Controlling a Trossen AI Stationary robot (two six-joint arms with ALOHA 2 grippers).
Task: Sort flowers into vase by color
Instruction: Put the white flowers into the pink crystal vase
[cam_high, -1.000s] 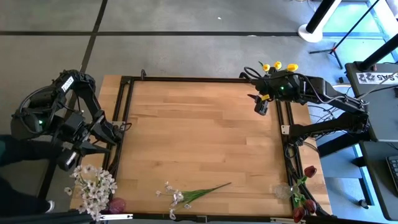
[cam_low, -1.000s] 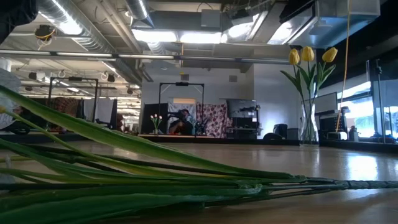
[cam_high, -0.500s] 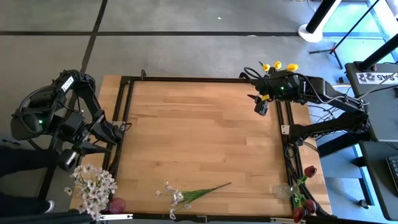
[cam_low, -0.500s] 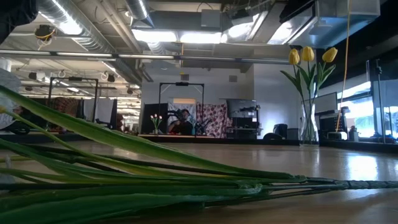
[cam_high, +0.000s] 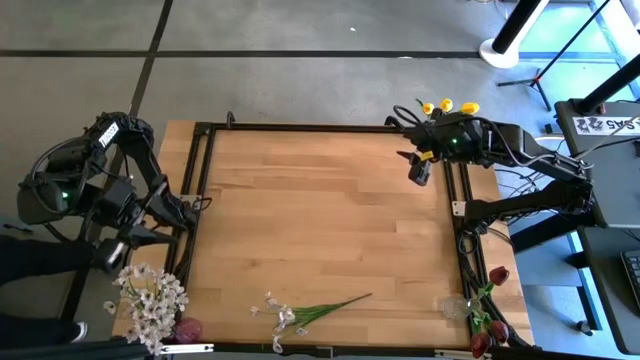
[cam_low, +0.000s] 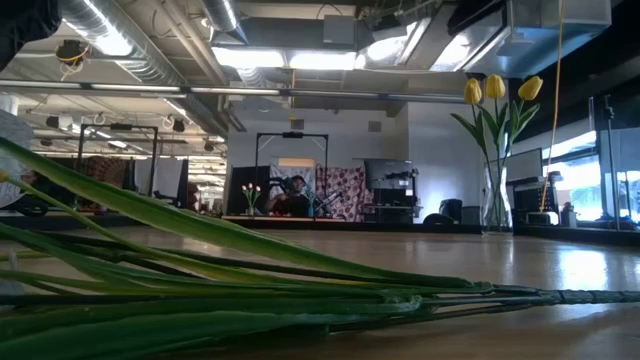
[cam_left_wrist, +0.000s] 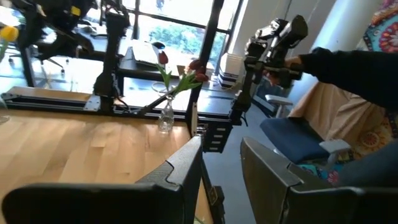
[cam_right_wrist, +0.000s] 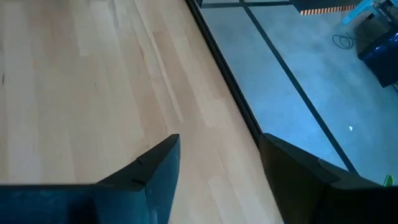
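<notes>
One spray of white-pink blossoms (cam_high: 305, 313) lies flat on the wooden table near its near edge; its green stem and leaves (cam_low: 250, 290) fill the low view's foreground. Yellow tulips (cam_high: 447, 106) stand in a glass vase (cam_low: 495, 205) at the far right corner. Dark red tulips (cam_high: 490, 310) stand in a small vase (cam_left_wrist: 165, 118) at the near right corner. A bunch of white-pink blossoms (cam_high: 150, 300) sits at the near left corner. My left gripper (cam_left_wrist: 221, 142) hovers open over the table's left edge (cam_high: 125, 245). My right gripper (cam_right_wrist: 219, 140) hovers open near the far right corner (cam_high: 419, 175).
A black metal rail (cam_high: 320, 128) frames the tabletop. A person's dark sleeve (cam_left_wrist: 348, 68) and a hand-held control grip (cam_left_wrist: 273, 40) show beyond the table's near edge in the left wrist view. The middle of the tabletop (cam_high: 320, 220) is bare wood.
</notes>
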